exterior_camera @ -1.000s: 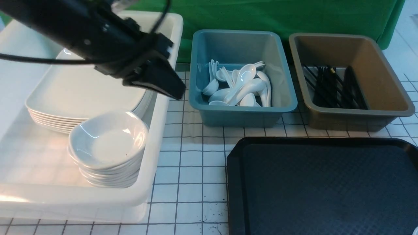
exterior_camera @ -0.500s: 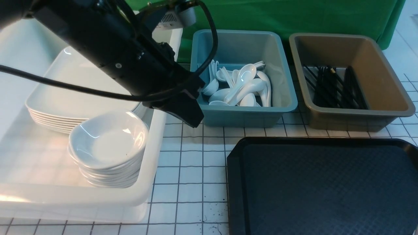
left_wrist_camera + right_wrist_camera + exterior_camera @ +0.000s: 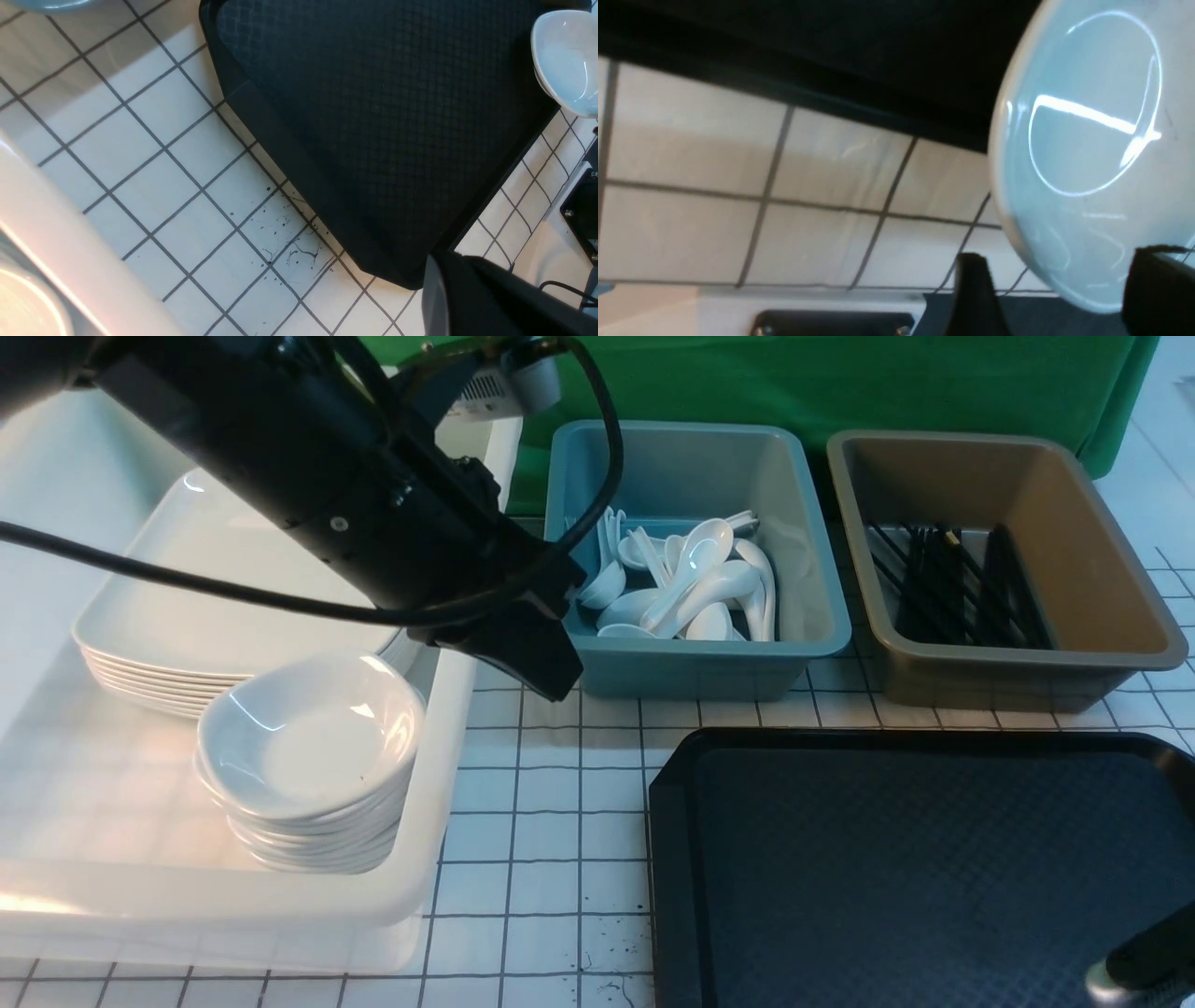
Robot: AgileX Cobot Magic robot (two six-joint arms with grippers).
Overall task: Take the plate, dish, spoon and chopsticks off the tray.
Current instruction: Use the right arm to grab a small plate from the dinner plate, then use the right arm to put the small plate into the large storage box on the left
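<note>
The black tray (image 3: pixel 896 868) lies at the near right, its visible surface bare. A small white dish (image 3: pixel 567 60) sits at the tray's (image 3: pixel 373 116) near right corner. My right gripper (image 3: pixel 1062 266) is open, its fingers (image 3: pixel 976 294) either side of the near rim of the dish (image 3: pixel 1092 154). Only a bit of the right arm (image 3: pixel 1144 966) shows in the front view. My left gripper (image 3: pixel 546 672) is shut and empty, hanging between the white tub and the blue tub; its fingertips (image 3: pixel 434 280) are pressed together. Plates (image 3: pixel 233 588), spoons (image 3: pixel 691 588) and chopsticks (image 3: pixel 952 583) lie in the tubs.
A white tub (image 3: pixel 439 775) on the left holds the stack of plates and a stack of dishes (image 3: pixel 313 756). A blue tub (image 3: pixel 700 663) and a brown tub (image 3: pixel 1027 672) stand behind the tray. The left arm (image 3: pixel 308 476) reaches over the white tub. Green cloth hangs at the back.
The left arm swung right and nearer from over the plates, then held still. The right arm has come into the front view's bottom right corner.
</note>
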